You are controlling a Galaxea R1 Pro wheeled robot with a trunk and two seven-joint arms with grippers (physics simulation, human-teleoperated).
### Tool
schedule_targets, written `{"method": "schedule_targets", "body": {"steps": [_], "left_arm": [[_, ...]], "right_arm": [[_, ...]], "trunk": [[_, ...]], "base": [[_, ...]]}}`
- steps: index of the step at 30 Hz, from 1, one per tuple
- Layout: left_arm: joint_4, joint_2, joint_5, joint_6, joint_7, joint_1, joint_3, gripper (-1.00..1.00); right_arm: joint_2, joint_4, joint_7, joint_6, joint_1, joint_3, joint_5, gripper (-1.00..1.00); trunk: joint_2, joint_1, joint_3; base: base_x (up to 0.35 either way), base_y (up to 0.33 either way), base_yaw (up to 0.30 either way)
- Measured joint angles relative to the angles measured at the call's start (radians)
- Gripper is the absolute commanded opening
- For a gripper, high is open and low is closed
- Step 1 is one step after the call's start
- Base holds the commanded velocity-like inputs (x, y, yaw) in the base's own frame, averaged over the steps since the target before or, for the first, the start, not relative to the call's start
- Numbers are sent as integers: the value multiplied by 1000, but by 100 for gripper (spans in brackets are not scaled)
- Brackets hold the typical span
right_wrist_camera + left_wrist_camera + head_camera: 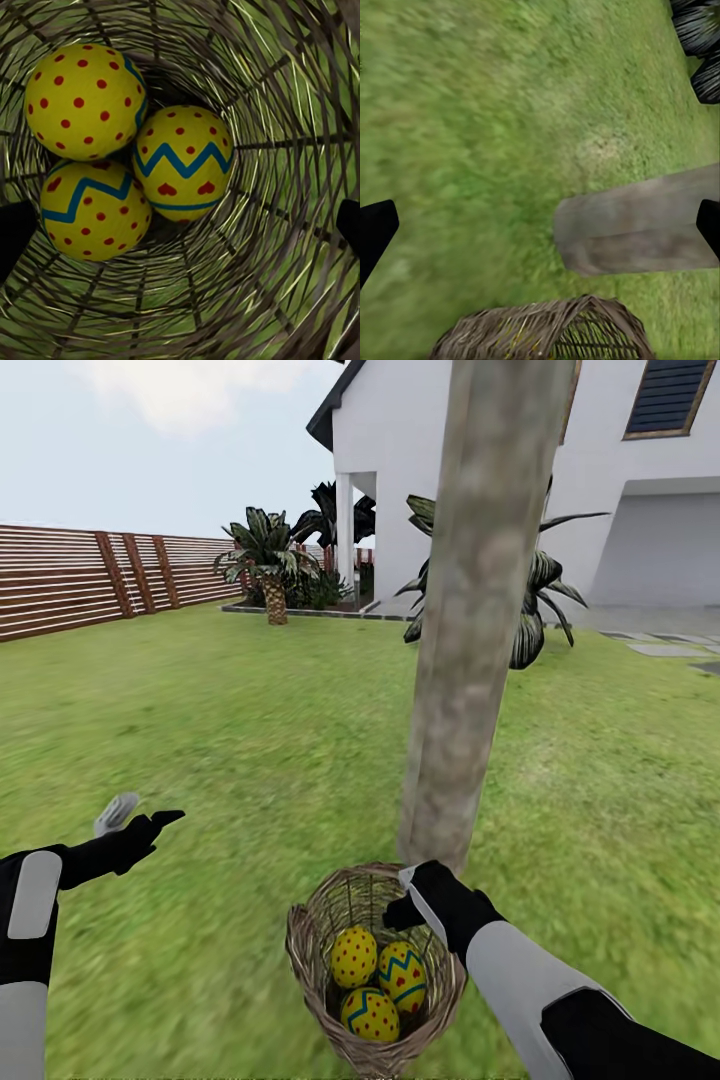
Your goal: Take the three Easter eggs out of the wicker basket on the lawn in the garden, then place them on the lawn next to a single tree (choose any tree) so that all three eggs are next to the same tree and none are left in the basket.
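Observation:
The wicker basket (pixel 318 920) stands on the lawn (pixel 230 720) right at the foot of the tree (pixel 475 610). All three Easter eggs (pixel 354 956) (pixel 402 977) (pixel 370 1015) lie inside it. My right gripper (pixel 402 898) hovers open over the basket's far rim, pointing down into it. In the right wrist view the eggs (pixel 84 101) (pixel 182 161) (pixel 94 210) rest at the bottom of the basket (pixel 285 90), apart from the open right gripper (pixel 180 232). My left gripper (pixel 143 815) is open over bare grass to the left. The left wrist view shows the trunk (pixel 637 229) and the basket's rim (pixel 544 334).
A slatted wooden fence (pixel 100 575) runs along the far left. A white house (pixel 420 460) stands behind, with a short palm (pixel 268 565) and a spiky plant (pixel 540 600) in front of it. Paving stones (pixel 665 648) lie at the right. Open grass spreads around the trunk.

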Motion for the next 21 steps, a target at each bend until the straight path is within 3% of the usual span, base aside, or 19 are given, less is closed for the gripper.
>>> {"method": "schedule_targets", "body": {"steps": [10,15,21], "left_arm": [[0,0,0,-1,0,0,0,100],[0,1,0,-1,0,0,0,100],[-2,1,0,-1,0,0,2,100]], "right_arm": [[0,-11,-5,-2,-1,-1,3,100],[0,-11,-5,-2,-1,-1,3,100],[0,-13,-5,-8,-1,-1,3,100]], "trunk": [[-70,38,-31],[-105,57,-47],[-134,74,-67]], "base": [[6,0,0],[210,0,0],[45,0,0]]}}
